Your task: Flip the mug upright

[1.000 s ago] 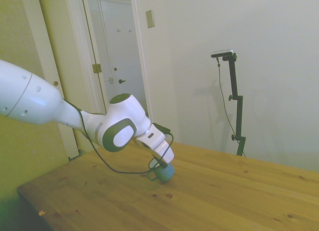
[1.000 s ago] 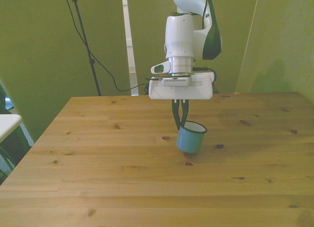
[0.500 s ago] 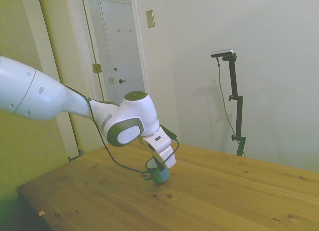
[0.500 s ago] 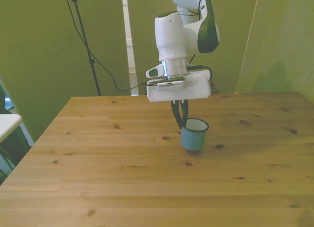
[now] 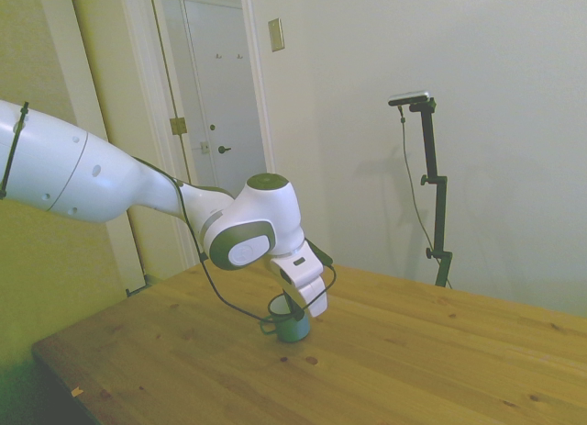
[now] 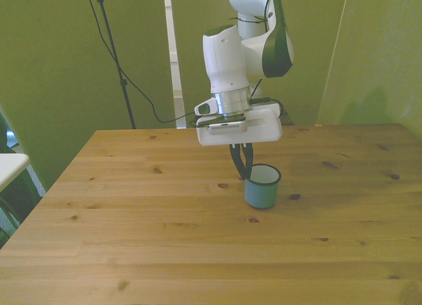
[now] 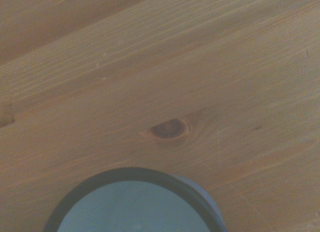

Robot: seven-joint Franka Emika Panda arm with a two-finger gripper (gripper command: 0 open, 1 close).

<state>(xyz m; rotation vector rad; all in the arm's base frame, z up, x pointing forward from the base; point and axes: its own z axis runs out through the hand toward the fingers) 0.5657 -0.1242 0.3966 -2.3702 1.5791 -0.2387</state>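
Mug (image 6: 262, 186) stands upright, mouth up, on the table (image 6: 132, 219) just right of centre in the front view, gripper (image 6: 244, 168) pinched on the left part of its rim; looks a small, light, rigid enamel-type piece, likely slick-walled, so rim or handle seems the surest hold.

You can see the mug's (image 5: 293, 326) handle in the side view, though the gripper (image 5: 292, 307) and its cable cover the upper part of the mug, but in the front view the mug (image 6: 262, 190) shows no handle at all. In the wrist view the mug (image 7: 135, 204) is cut off by the picture's edge, so you get only an arc of its dark rim and part of the pale inside, and the whole picture is soft.
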